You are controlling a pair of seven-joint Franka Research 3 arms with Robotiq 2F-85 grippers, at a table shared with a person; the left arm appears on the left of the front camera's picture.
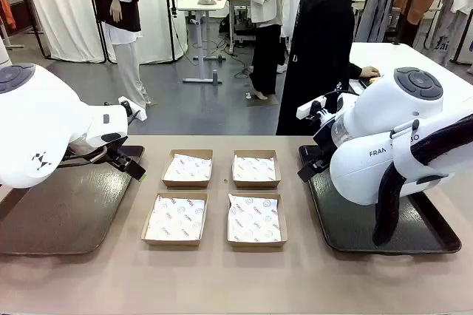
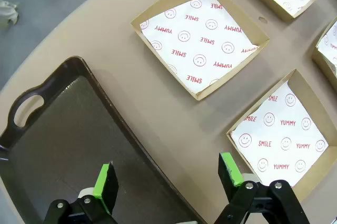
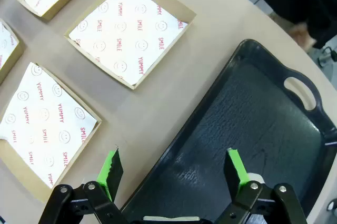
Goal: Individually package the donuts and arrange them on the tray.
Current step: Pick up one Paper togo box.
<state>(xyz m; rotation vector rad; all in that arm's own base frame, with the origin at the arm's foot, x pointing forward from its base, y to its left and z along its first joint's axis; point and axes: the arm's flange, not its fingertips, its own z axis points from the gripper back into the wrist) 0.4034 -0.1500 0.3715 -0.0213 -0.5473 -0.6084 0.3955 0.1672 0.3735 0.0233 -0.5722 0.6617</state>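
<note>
Left arm (image 1: 44, 134): coming in from the left side, wrist tilting downward.
Left gripper (image 2: 167, 170): hovering, fingers spreading wide, gripping nothing.
Right arm (image 1: 392, 145): coming in from the right side.
Right gripper (image 3: 172, 160): hovering, fingers spreading wide, gripping nothing.

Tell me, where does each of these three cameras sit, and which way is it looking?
Front: between the arms, facing across the table at a person; left arm and right arm show.
Left wrist: looks down past open left fingers at the left tray.
Right wrist: looks down past open right fingers at the right tray.
Shared: all three show the paper-lined boxes.
</note>
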